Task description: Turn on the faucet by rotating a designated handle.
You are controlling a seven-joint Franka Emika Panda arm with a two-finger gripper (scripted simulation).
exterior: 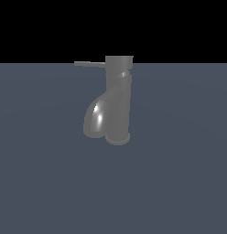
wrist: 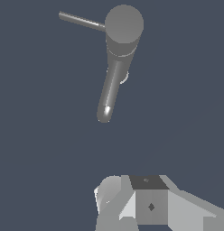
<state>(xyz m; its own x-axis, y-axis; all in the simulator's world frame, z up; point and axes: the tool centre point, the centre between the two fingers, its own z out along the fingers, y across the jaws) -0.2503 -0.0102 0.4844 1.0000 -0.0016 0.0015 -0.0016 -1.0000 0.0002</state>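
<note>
Faucet (exterior: 117, 103) upright on the grey floor (exterior: 179, 183), handle (exterior: 89, 64) untouched.
Only the wrist view shows the gripper (wrist: 145, 203), well apart from the faucet; whether its fingers are spread is unclear.

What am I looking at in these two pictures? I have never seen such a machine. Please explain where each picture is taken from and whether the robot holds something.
Both pictures are simulator renders of one moment. The exterior view comes from a camera off the arm. It shows a dark grey faucet standing upright on a flat grey surface, with its fat spout curving down. A thin rod, the handle, sticks out from the top cap toward the exterior view's left. The arm itself is not visible there.

The wrist view comes from a camera on the robot's wrist, looking down on the same faucet. The pale blocks at the edge are parts of the gripper. It is apart from the faucet and holds nothing that I can see; whether it is open, I cannot tell.
</note>
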